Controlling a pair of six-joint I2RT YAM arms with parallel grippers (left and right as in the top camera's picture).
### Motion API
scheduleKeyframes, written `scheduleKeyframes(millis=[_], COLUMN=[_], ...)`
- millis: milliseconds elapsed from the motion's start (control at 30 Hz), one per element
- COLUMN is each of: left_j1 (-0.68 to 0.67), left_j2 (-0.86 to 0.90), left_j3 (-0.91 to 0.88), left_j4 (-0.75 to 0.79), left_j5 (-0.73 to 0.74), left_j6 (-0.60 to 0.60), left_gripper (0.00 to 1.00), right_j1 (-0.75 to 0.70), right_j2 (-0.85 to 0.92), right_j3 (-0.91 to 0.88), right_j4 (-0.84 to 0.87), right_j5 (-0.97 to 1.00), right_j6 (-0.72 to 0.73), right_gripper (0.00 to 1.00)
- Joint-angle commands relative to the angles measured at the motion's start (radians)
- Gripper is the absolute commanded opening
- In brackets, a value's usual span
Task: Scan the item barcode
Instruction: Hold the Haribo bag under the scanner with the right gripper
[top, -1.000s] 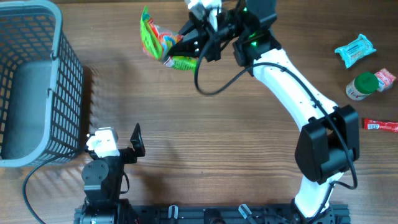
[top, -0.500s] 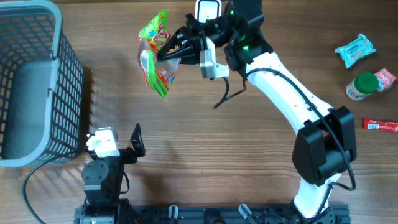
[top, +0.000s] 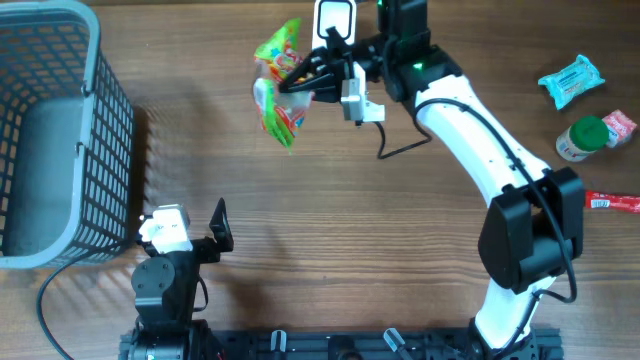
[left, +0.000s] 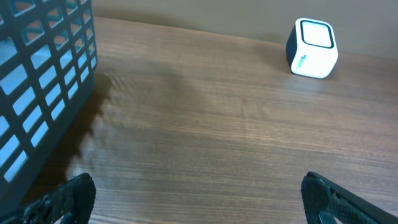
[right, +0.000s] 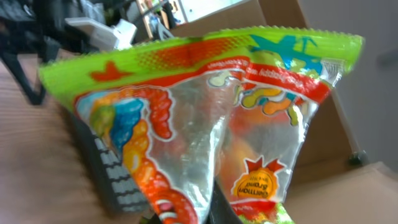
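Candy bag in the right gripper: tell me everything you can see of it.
The candy bag is glossy plastic, with a lime-green serrated top edge, an orange-red band, a clear window showing colourful gummy worms, and a round orange badge low down. It is creased down the middle. The right gripper pinches it, holding it tilted above the table, near the white scanner. Nothing else is seen touching it.

Soft, even light falls on a brown wood-grain table (top: 300, 220), its grain running left to right, with only faint shadows on the surface. In the left wrist view, a plain tan surface (left: 186, 12) rises just behind the table's far edge. In the right wrist view, blurred brown cardboard boxes (right: 249, 15) stand beside a grey wall (right: 379, 112).
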Motion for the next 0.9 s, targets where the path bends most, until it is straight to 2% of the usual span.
scheduleKeyframes(millis=[0,67,100,133,233,300,400,433,467,500,567,633,767,800,867], left_j1=[-0.004,-0.004,-0.004,-0.004,-0.004,-0.004,-0.004,-0.004,-0.004,-0.004,-0.004,-0.004,-0.004,-0.004,-0.004], left_j2=[-0.006,-0.006,-0.006,-0.006,-0.006,-0.006,-0.006,-0.006,-0.006,-0.006,-0.006,-0.006,-0.006,-0.006,-0.006], left_j3=[-0.005,-0.005,-0.005,-0.005,-0.005,-0.005,-0.005,-0.005,-0.005,-0.005,-0.005,-0.005,-0.005,-0.005,-0.005], left_j4=[0.002,0.002,0.002,0.002,0.002,0.002,0.002,0.002,0.002,0.002,0.002,0.002,0.002,0.002,0.002], left_j5=[0.011,0.012,0.011,0.011,0.011,0.011,0.012,0.011,0.011,0.011,0.011,0.011,0.011,0.011,0.011], left_j6=[0.015,0.015,0.015,0.015,0.015,0.015,0.015,0.015,0.015,0.015,0.015,0.015,0.015,0.015,0.015], left_gripper=[1.0,1.0,1.0,1.0,1.0,1.0,1.0,1.0,1.0,1.0,1.0,1.0,1.0,1.0,1.0], right_j1=[0.001,0.0,0.0,0.0,0.002,0.003,0.027,0.038,0.048,0.063,0.079,0.073,0.007,-0.023,-0.025], right_j2=[-0.011,-0.011,-0.011,-0.011,-0.011,-0.011,-0.011,-0.011,-0.011,-0.011,-0.011,-0.011,0.014,0.12,0.22], right_j3=[0.002,0.002,0.002,0.002,0.001,-0.001,-0.034,-0.035,-0.034,-0.034,-0.027,0.0,0.008,0.061,0.156], right_j4=[-0.259,-0.504,-0.737,-0.836,-1.069,-1.122,-1.023,-0.935,-0.822,-0.685,-0.535,-0.431,-0.182,-0.061,-0.052], right_j5=[-0.063,-0.046,0.04,0.095,0.218,0.266,0.301,0.389,0.527,0.768,1.126,1.233,1.168,1.146,1.145], right_j6=[-0.135,-0.024,0.087,0.147,0.444,0.65,0.88,1.037,1.254,1.506,1.744,1.875,2.061,2.185,2.221], right_gripper=[0.04,0.04,0.04,0.04,0.04,0.04,0.04,0.04,0.04,0.04,0.04,0.04,0.06,0.07,0.07])
